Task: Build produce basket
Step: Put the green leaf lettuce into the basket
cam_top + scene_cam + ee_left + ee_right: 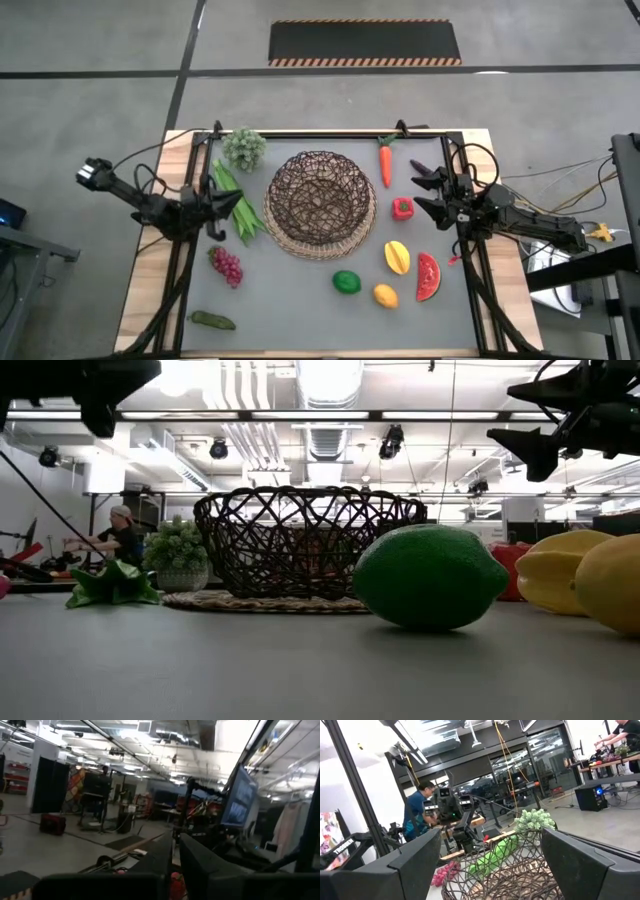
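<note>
Empty basket is set mid-table with produce ringed around it for reach from either side; left gripper is held closed and empty by the leaves, right gripper wide open, empty, beside the pepper.

A basket of dark, wire-like looping weave with a paler, rough wicker mat under it sits on a smooth, matt grey table mat edged in light bare wood. Beside it, a lime shows a finely pebbled, plastic-looking skin with a soft sheen, and a lemon has a matt yellow surface.
</note>
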